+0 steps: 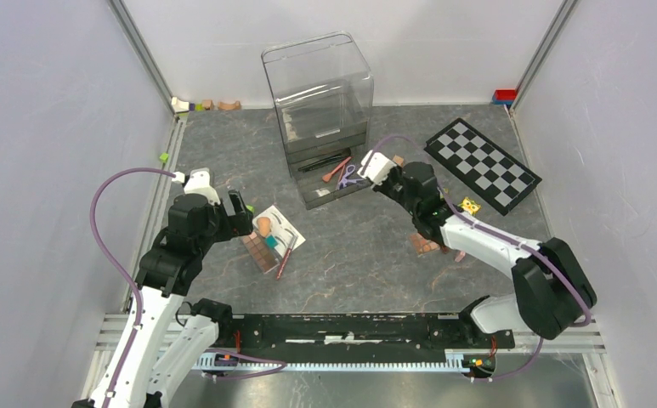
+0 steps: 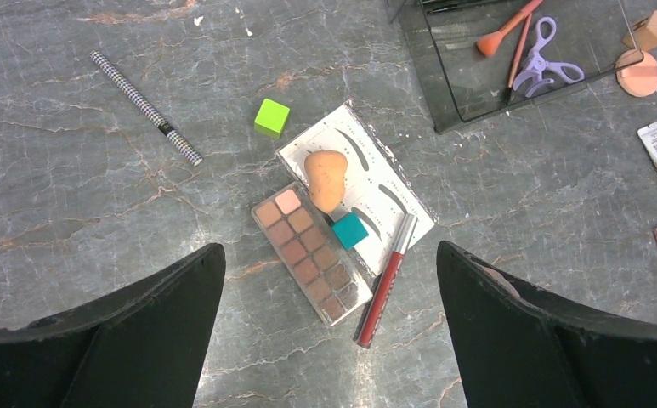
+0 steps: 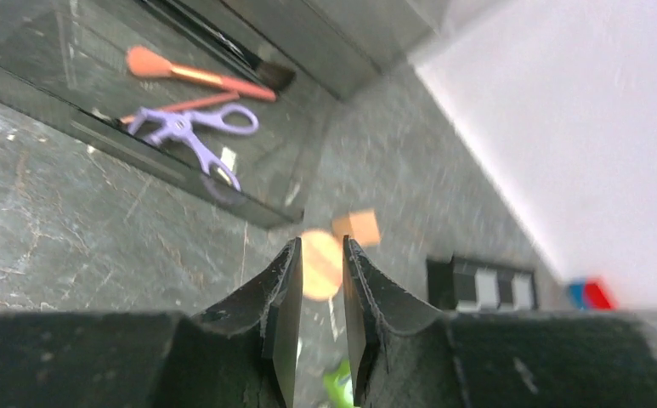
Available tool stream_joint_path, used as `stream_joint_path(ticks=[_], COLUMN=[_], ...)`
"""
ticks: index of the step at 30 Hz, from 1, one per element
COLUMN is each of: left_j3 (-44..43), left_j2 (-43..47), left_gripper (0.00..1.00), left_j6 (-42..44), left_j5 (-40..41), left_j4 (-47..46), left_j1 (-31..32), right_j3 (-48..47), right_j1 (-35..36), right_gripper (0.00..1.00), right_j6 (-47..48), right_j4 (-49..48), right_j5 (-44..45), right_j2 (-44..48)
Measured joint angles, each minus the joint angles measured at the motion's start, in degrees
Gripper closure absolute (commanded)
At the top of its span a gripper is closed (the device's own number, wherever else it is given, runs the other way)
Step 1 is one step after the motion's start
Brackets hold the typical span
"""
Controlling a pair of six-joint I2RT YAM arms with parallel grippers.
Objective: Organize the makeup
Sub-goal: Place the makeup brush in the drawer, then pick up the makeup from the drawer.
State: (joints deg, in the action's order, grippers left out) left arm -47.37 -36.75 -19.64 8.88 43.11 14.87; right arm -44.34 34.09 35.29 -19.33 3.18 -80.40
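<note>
Organizing the makeup: the left gripper [image 2: 329, 248] hovers with its fingers spread as wide as they go and nothing in them. In its wrist view, a cluster of cosmetics lies on the grey marbled table [image 2: 95, 221], in the gap between the two fingertips. A brown eyeshadow palette [image 2: 312, 255] rests against a white eyebrow card [image 2: 367, 166], and a peach sponge [image 2: 325, 177] sits on the card. A red pencil [image 2: 386, 280] slants over the card's lower edge, and a teal cube [image 2: 349, 229] sits between palette and pencil. A lime-green cube [image 2: 271, 117] lies just beyond the card, and a checked pencil [image 2: 144, 106] well off to the left. The right gripper [image 3: 320, 246] hangs beside the open clear drawer [image 2: 478, 115], which holds lilac scissors [image 2: 541, 64] and a coral-handled brush [image 3: 197, 75]. Its fingers are parted by a narrow slit and grip nothing. Through the slit a blurred round peach pad [image 3: 320, 265] shows on the table beyond, next to a tan block [image 3: 357, 228].
</note>
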Motion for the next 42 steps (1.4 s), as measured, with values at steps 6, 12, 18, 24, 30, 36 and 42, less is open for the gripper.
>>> stream_joint_path(ticks=[6, 12, 18, 24, 30, 36, 42], left_j3=[0.0, 0.0, 0.0, 0.0, 0.0, 0.0, 0.0], left_j2=[-0.1, -0.3, -0.6, -1.6, -1.8, -1.8, -1.7], left_gripper=[0.0, 0.0, 0.0, 0.0, 0.0, 0.0, 0.0], left_j6=[0.0, 0.0, 0.0, 0.0, 0.0, 0.0, 0.0], left_j5=[0.0, 0.0, 0.0, -0.4, -0.5, -0.5, -0.4], left_j4=[0.0, 0.0, 0.0, 0.0, 0.0, 0.0, 0.0], left_j1=[0.0, 0.0, 0.0, 0.0, 0.0, 0.0, 0.0], right_j3=[2.5, -3.6, -3.1, -2.8, -2.8, -2.7, -2.7], right_j1=[-6.1, -14.1, -21.1, -27.4, -28.8, -29.3, -29.4], right_gripper=[0.71, 0.66, 0.6, 0.59, 0.58, 0.59, 0.59], right_j6=[-14.2, -25.7, -29.0, -28.7, -26.6, -25.3, -24.6], right_j4=[6.0, 21.5, 29.0, 33.6, 35.8, 36.4, 36.6], right_j5=[6.0, 9.0, 3.8, -2.4, -4.8, -7.0, -7.3], right_j2=[1.6, -1.9, -1.9, -3.7, -5.2, -7.6, -9.7])
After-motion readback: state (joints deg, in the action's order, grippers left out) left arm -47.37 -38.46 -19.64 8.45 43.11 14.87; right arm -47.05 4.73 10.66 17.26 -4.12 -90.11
